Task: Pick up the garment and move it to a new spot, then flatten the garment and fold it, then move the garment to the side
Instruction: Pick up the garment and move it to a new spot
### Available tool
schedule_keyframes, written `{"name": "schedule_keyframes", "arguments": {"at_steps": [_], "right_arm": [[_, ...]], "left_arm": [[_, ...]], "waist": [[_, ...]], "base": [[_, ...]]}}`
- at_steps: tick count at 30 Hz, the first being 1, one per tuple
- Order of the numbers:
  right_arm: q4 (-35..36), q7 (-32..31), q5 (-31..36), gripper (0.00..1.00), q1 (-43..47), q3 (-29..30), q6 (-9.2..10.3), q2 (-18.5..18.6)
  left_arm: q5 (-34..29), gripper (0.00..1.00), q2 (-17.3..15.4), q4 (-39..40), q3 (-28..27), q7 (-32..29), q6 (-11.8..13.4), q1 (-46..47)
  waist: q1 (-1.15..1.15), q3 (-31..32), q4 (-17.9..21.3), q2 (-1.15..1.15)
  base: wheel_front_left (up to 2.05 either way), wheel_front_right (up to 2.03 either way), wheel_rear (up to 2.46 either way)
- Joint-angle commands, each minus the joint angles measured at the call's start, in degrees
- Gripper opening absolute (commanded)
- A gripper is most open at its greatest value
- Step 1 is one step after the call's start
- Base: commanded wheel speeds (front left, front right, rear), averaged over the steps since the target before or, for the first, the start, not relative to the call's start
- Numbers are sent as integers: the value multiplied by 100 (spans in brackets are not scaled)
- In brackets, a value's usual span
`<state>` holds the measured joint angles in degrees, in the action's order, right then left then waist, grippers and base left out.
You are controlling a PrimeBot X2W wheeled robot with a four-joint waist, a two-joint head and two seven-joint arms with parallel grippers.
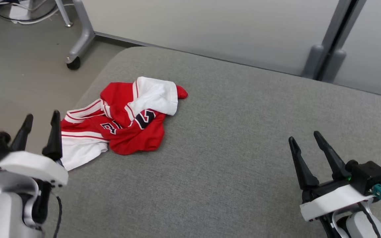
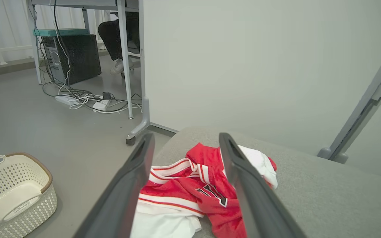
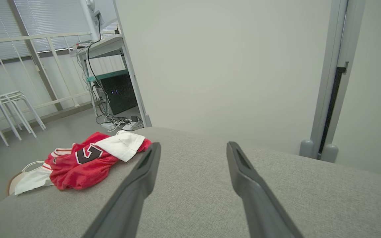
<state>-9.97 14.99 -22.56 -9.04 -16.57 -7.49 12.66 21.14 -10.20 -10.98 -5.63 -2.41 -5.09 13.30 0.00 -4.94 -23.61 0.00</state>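
Dark lettering on the jersey was lost in folds and unreadable, its near left edge lay behind a finger of the left gripper, the white basket was cut off at the left, and a person at the far desk showed only legs and a shoe.

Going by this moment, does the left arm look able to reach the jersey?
Probably yes: the open left gripper sits just beside the jersey, with nothing between them on the grey cushion.
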Motion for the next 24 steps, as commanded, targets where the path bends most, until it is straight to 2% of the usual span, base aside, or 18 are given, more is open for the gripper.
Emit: {"name": "schedule_keyframes", "arguments": {"at_steps": [1,2,7,13,17,24], "right_arm": [[45,26,41,100,-128,-12,-1,71],[45,26,41,100,-128,-12,-1,71],[132,26,31,100,-532,-98,-1,167],[211,26,26,100,-890,-109,-1,177],[230,26,21,100,-1028,-112,-1,168],[264,26,44,100,-1196,-146,-1,128]], "left_arm": [[145,100,-99,-138,-51,-240,-53,328],[145,100,-99,-138,-51,-240,-53,328],[777,100,-482,-860,-264,-1023,-141,1272],[1252,100,-903,-1886,-165,-1706,-220,1989],[1386,100,-966,-2555,2,-1834,-234,2205],[1758,100,-817,-3720,449,-2275,-242,2238]], "waist": [[0,-437,374,0],[0,-437,374,0],[0,-1087,852,0],[0,-1660,1376,0],[0,-1846,1606,0],[0,-1957,1819,0]], "base": [[0,0,0],[0,0,0],[0,0,0],[0,0,0],[0,0,0],[0,0,0]]}}
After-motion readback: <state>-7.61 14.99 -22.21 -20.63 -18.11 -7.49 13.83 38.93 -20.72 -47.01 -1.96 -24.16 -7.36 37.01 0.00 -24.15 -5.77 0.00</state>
